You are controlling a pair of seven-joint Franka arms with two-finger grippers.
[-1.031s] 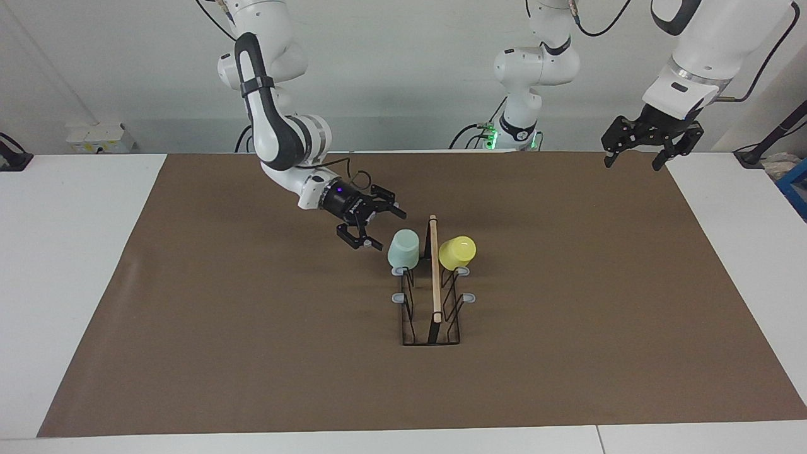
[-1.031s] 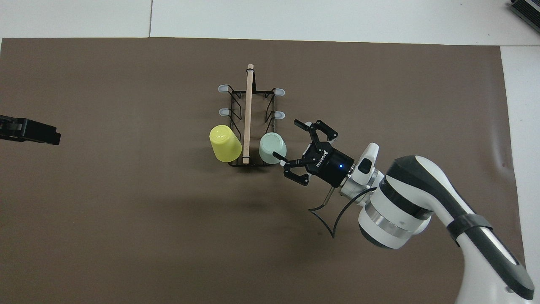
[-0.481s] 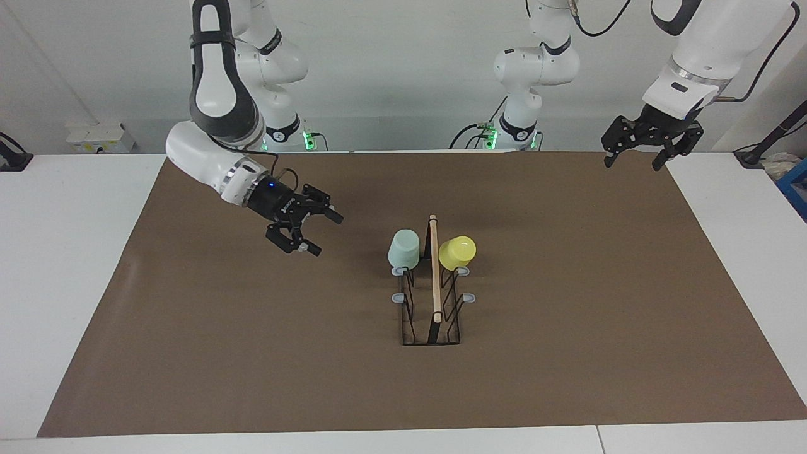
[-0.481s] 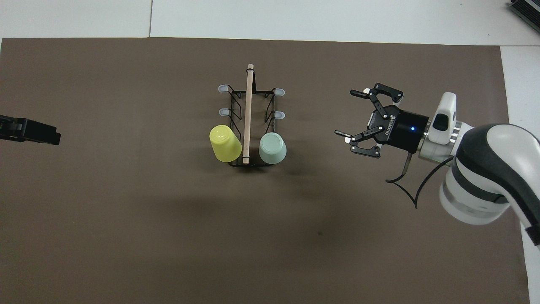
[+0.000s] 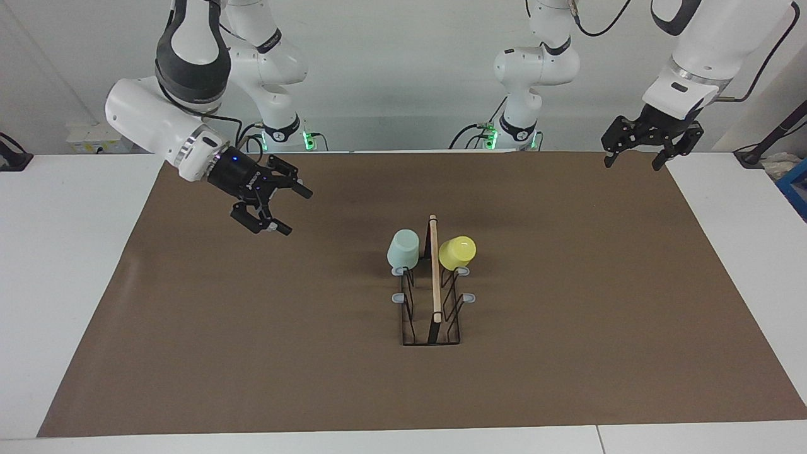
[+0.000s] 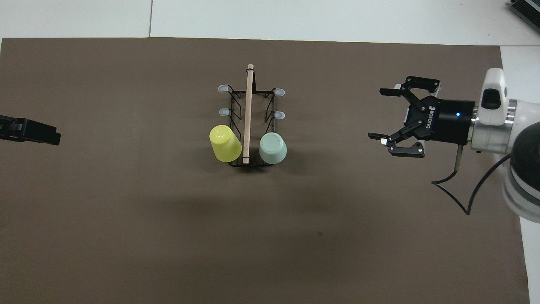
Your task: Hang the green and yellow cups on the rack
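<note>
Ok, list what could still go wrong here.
1. The yellow cup sits tilted on its peg of the rack; a knock could drop it.
2. The green cup hangs on the side toward the right pincer, which is open over the mat; a swing toward it might dislodge it.
3. The left pincer, open over the mat's corner, waits clear; little risk there.

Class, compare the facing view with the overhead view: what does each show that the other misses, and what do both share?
Only the facing view shows the two arm bases, the wall, and the whole left claw, open and up over the mat's edge at its own end.

Only the overhead view shows the cups' upturned bottoms from straight above; of the left claw it catches just the tip.

Both show the rack with the green cup and the yellow cup hung on the pegs nearest the robots, one on each side of the wooden bar, and the open, empty right claw over bare mat.
</note>
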